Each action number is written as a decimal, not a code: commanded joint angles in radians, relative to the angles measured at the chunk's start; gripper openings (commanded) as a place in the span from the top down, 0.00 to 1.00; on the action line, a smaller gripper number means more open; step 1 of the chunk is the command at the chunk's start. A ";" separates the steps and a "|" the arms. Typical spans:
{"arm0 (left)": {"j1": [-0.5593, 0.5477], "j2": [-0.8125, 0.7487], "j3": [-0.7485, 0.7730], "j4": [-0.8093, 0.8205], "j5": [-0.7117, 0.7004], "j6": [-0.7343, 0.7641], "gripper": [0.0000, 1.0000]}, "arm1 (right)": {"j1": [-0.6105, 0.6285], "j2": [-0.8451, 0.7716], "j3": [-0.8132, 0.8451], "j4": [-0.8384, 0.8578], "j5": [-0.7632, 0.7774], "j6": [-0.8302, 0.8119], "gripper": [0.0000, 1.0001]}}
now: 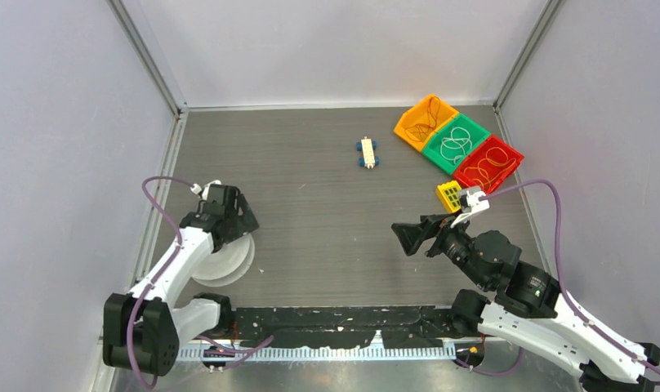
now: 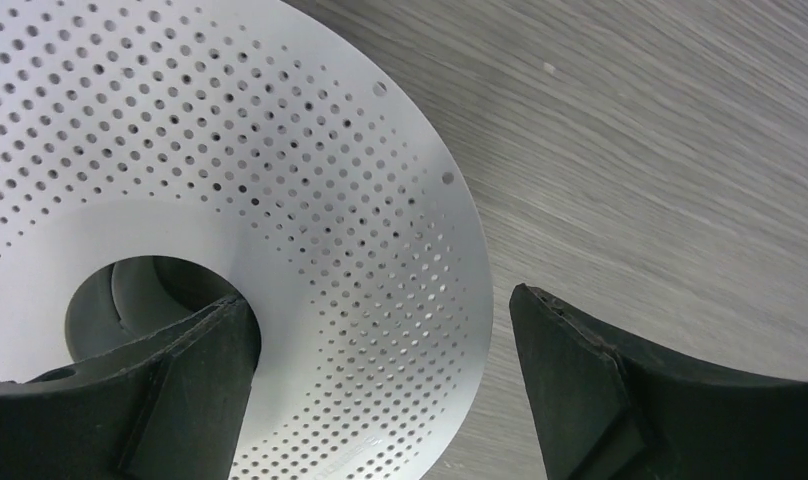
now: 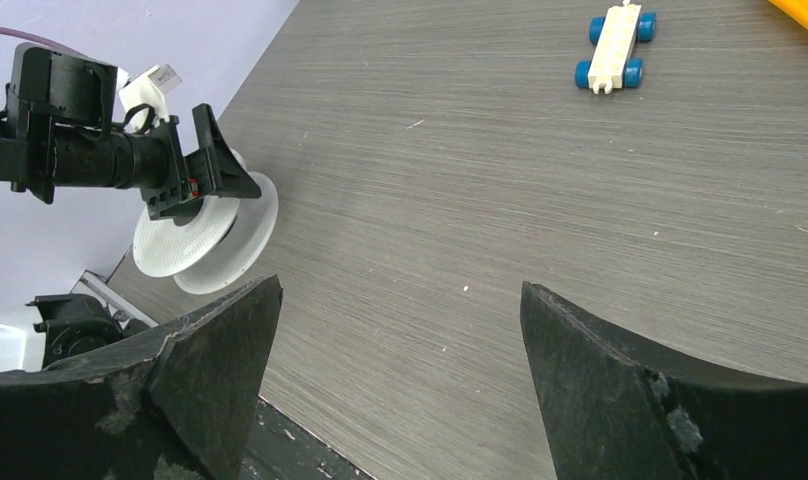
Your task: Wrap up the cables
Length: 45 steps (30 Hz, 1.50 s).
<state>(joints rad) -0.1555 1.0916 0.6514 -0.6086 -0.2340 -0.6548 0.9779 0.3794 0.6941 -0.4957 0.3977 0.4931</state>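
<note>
Grey wood-grain tabletop [image 1: 327, 237], matte and finely streaked, boxed in by 3 smooth pale walls with 2 metal posts at the far corners.

At the far right, 3 shallow square plastic bins touching in 1 diagonal row: orange bin [image 1: 403, 131], green bin [image 1: 476, 126], red bin [image 1: 515, 155]. In the green bin, the cables [image 1: 456, 145]: thin limp white cord heaped in loose round loops, so no single long axis or heading to read, and strand count impossible to tell. Dark reddish wire [image 1: 425, 122] in the orange bin, orange wire [image 1: 488, 166] in the red bin.

Near the red bin's near corner, 1 small yellow gridded block [image 1: 448, 194]. Toward the far middle, 1 white oblong toy chassis [image 1: 367, 153] on 4 blue wheels, long axis running near to far. At the near left, 1 white spool [image 1: 229, 263]: 2 round flanges peppered with small holes, around a hollow hub.

Left gripper [image 2: 378, 300]: 2 black wedge fingers spread wide, straddling the upper flange's rim, 1 over the hub opening, 1 outside the rim over bare table, nothing clamped.

Right gripper [image 3: 400, 285]: likewise spread wide and empty, over bare tabletop, aimed leftward, well apart from the cables.
</note>
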 commanded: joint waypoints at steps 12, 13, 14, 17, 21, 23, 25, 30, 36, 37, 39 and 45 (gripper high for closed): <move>-0.529 0.256 0.320 -0.159 -0.277 0.049 0.12 | 0.005 0.069 0.005 0.032 -0.037 0.054 0.03; -0.575 0.288 0.354 -0.193 -0.317 0.051 0.12 | 0.004 0.070 0.007 0.031 -0.038 0.056 0.03; -0.610 0.320 0.392 -0.229 -0.371 0.052 0.12 | 0.004 0.071 0.008 0.025 -0.039 0.056 0.03; -0.706 0.430 0.494 -0.357 -0.531 0.045 0.14 | 0.005 0.065 0.016 0.011 -0.036 0.054 0.03; -0.774 0.557 0.577 -0.498 -0.663 -0.001 0.20 | 0.004 0.035 0.013 -0.005 -0.032 0.055 0.03; -0.786 0.621 0.604 -0.593 -0.725 -0.060 0.23 | 0.004 0.016 0.003 -0.006 -0.027 0.056 0.03; -0.797 0.686 0.618 -0.639 -0.755 -0.087 0.25 | 0.004 -0.003 -0.006 -0.009 -0.024 0.053 0.03; -0.816 0.746 0.623 -0.647 -0.770 -0.098 0.33 | 0.004 -0.024 0.006 -0.028 -0.005 0.041 0.03; -0.817 0.824 0.660 -0.745 -0.834 -0.161 0.42 | 0.004 -0.035 0.015 -0.042 -0.002 0.040 0.03; -0.817 0.841 0.671 -0.760 -0.833 -0.165 0.43 | 0.004 -0.036 0.014 -0.043 -0.001 0.040 0.03; -0.820 0.873 0.692 -0.790 -0.831 -0.183 0.45 | 0.004 -0.040 0.014 -0.042 -0.002 0.043 0.03; -0.840 0.876 0.645 -0.822 -0.776 -0.233 0.52 | 0.004 -0.045 0.032 -0.064 -0.006 0.047 0.03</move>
<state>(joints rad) -0.9794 1.9903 1.3201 -1.3525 -0.9981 -0.8169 0.9779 0.3450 0.6891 -0.5575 0.3794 0.5331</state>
